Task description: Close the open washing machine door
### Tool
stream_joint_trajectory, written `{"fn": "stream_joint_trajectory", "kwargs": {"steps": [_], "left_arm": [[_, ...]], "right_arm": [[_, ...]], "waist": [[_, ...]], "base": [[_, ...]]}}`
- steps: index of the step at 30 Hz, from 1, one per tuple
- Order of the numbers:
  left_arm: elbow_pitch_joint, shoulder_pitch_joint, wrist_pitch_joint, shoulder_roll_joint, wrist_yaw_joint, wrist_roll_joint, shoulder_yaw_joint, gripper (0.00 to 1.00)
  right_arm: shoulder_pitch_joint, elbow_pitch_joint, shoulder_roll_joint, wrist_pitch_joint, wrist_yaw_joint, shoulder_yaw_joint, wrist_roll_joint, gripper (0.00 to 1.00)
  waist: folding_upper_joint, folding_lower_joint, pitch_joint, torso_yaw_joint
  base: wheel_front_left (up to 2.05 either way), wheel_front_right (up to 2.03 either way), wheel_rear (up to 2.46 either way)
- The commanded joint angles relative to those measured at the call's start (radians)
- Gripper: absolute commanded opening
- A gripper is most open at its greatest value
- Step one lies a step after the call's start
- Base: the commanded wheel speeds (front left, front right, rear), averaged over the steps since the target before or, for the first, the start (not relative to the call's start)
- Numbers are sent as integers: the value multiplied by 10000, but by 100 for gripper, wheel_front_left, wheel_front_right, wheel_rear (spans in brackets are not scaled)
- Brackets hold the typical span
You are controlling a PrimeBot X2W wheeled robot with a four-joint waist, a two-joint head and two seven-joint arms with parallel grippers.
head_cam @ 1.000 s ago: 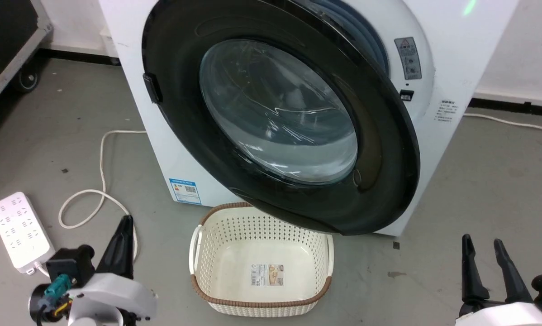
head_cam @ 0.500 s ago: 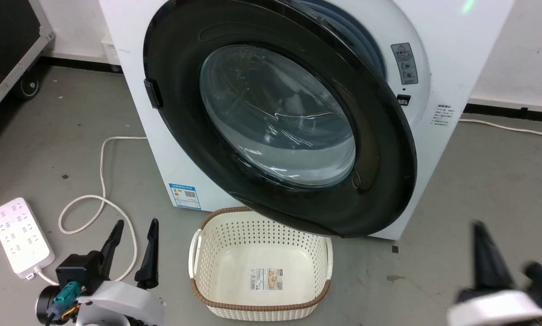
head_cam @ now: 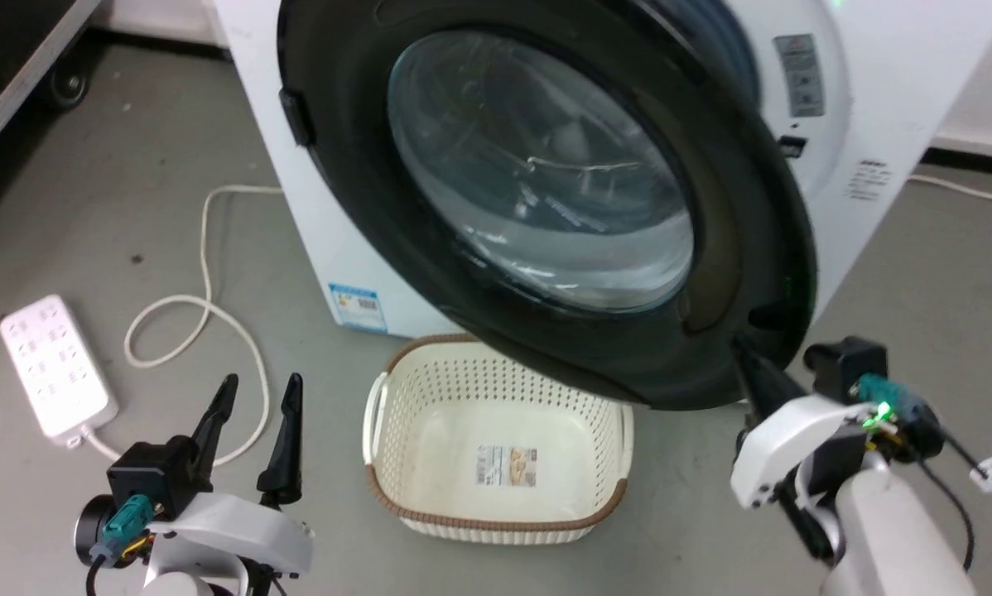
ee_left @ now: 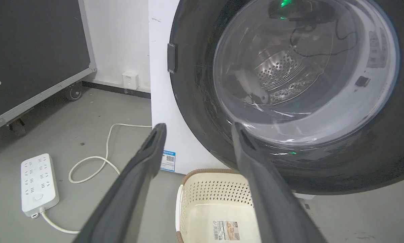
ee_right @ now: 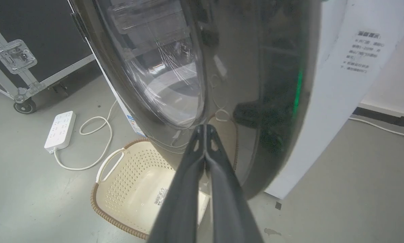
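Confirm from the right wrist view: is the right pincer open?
No, the right pincer has its fingers closed tip to tip in front of the washing machine door.

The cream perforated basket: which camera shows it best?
The head view: the cream perforated basket lies almost whole, only its far rim hidden by the glossy black round door. The left wrist view cuts off its near half; in the right wrist view the shut jaws cover part of it.
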Motion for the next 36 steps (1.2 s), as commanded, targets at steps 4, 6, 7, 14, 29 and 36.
{"fn": "stream_joint_trajectory", "kwargs": {"steps": [4, 6, 7, 14, 29, 36], "left_arm": [[-62, -221, -14, -56, 32, -13, 2, 100], [-75, -280, -25, -100, 27, -24, -4, 100], [-79, -317, -32, -124, 18, -27, -10, 100], [-68, -673, -92, -307, -98, 0, -37, 100], [210, -1048, -176, -630, -308, 130, 167, 100], [156, -723, -187, -563, -241, 466, 493, 100]], "right_arm": [[-814, 637, -20, -337, -6, -724, -370, 0], [-1165, 844, -20, -418, -6, -1176, -643, 0], [-1351, 946, -20, -447, -6, -1430, -816, 0], [-2678, 1338, -99, -640, -6, -3016, -1917, 0], [-4439, 1381, -95, -1650, -6, -5046, -2153, 0], [-3187, -254, -28, -2024, -6, -4422, -1246, 0]], "waist": [[0, -1, 399, 299], [0, -1, 527, 386], [0, -1, 593, 435], [0, -1, 1156, 826], [0, -1, 1692, 958], [0, -1, 821, 171]], "base": [[0, 0, 0], [0, 0, 0], [0, 0, 0], [0, 0, 0], [0, 0, 0], [0, 0, 0]]}}
